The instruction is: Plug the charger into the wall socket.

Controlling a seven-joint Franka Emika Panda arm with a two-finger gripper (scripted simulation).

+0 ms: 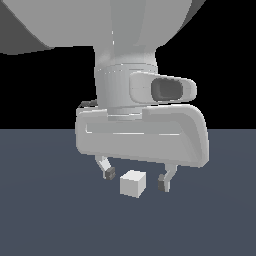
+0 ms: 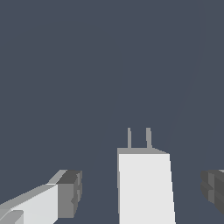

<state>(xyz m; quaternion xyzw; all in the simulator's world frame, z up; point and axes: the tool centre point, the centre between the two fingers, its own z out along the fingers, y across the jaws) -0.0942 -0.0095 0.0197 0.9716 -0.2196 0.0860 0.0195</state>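
Note:
The charger (image 1: 133, 183) is a small plain white-grey cube on the dark floor. In the wrist view the charger (image 2: 144, 186) shows two thin grey prongs sticking out of its far face. My gripper (image 1: 136, 179) is open, low over the floor, with one finger on each side of the charger and gaps on both sides. The dark fingertips (image 2: 70, 192) stand apart from the cube in the wrist view. The wall socket is out of view.
The dark blue-grey floor (image 1: 50, 215) spreads all around. The robot's own white hand and wrist (image 1: 142, 135) fill the middle of the exterior view and hide what lies behind them.

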